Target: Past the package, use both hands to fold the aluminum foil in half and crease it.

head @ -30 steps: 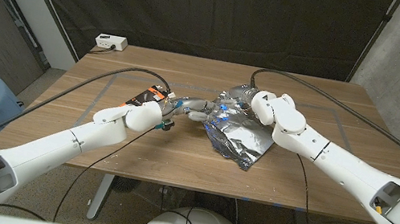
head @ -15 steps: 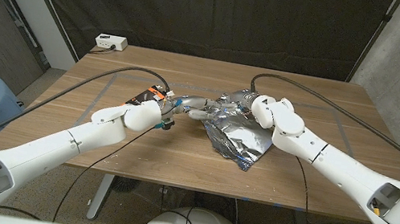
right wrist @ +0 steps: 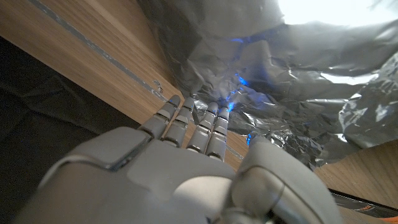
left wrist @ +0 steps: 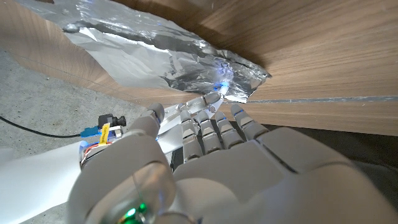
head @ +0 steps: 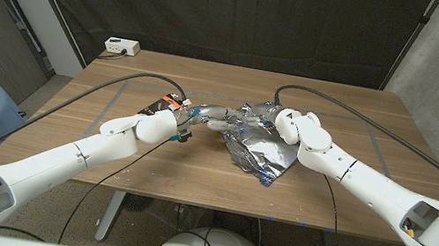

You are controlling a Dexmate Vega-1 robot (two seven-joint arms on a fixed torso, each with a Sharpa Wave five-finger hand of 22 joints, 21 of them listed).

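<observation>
Head view: crumpled aluminum foil (head: 258,146) lies mid-tabletop (head: 193,177); left hand (head: 207,117) touches its left edge, right hand (head: 270,116) its far edge, equally near.
Left wrist view: extended fingers (left wrist: 214,118) meet the foil's corner, gripping nothing.
Right wrist view: fingers (right wrist: 205,124) press foil; grip indeterminate.

Wooden table (head: 193,172) with crumpled aluminum foil (head: 261,152), dark package (head: 162,105) beside it.
</observation>
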